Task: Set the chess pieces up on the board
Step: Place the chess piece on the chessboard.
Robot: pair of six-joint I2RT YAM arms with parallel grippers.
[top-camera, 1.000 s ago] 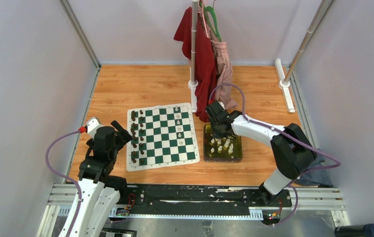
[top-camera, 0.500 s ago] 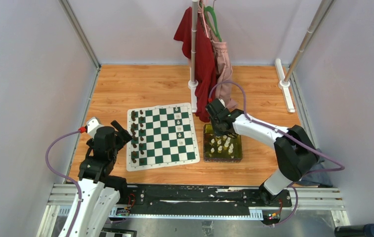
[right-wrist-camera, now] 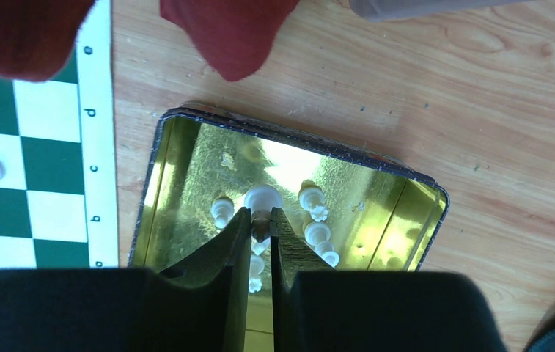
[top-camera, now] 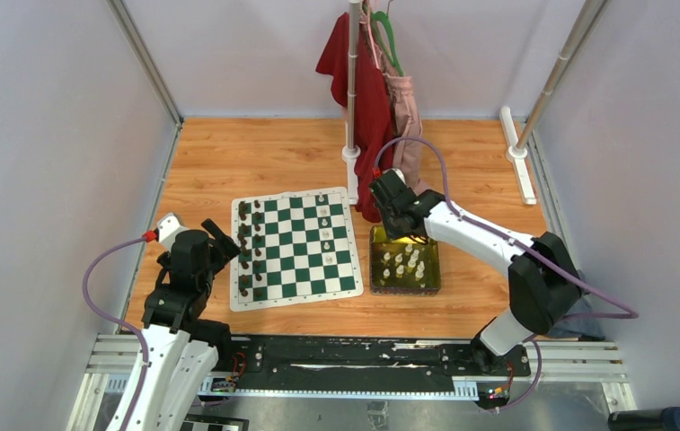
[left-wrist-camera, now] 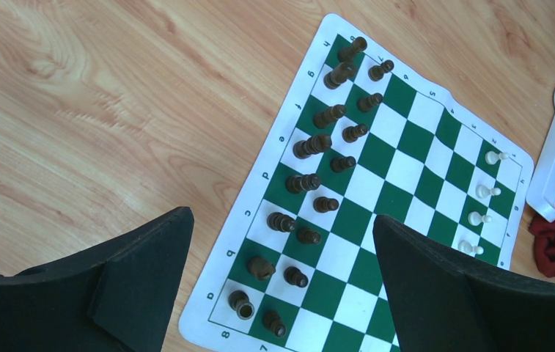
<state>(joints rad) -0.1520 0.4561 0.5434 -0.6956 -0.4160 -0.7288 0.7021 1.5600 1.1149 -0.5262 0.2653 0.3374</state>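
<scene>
Arm at near left: left claw (left-wrist-camera: pixel 281 220) spread wide and empty, hovering above the wood just off the board (top-camera: pixel 295 269) on its left edge.
Dark side: dark chessmen (left-wrist-camera: pixel 311 147) fill the two files nearest that claw, all standing.
White side: six chess pieces (top-camera: pixel 325 235) stand in a line along the second file from the board's right edge, and the rest of that side is bare.
Tray: yellow-green tray (right-wrist-camera: pixel 208 158) lies just beside the board's right border, with the remaining white men (top-camera: pixel 405 265) loose in it, all standing upright.
Right claw: right claw (right-wrist-camera: pixel 261 220) hangs over the far end of the tray, jaws nearly together and pinching one white piece.
Held piece (right-wrist-camera: pixel 262 198): gripped at its narrow part, with a round end showing just past the fingertips. Which end that is, I cannot tell. Its long axis seems to run roughly in line with the fingers, so it probably hangs close to upright.
Bearing: the board lies to the right arm's left. In the wrist view its lettered border and two placed men sit at the left edge, so the carry is probably a short sideways one to an open square on that right side.
Nearer arm: the right arm — it has the tray under it and the white ranks beside it, while the left claw is parked across the board.
Far hazard: a red cloth (top-camera: pixel 367 90) hangs from a stand down to the board's far right corner, close to the claw. A swing that drifts far could brush it.
</scene>
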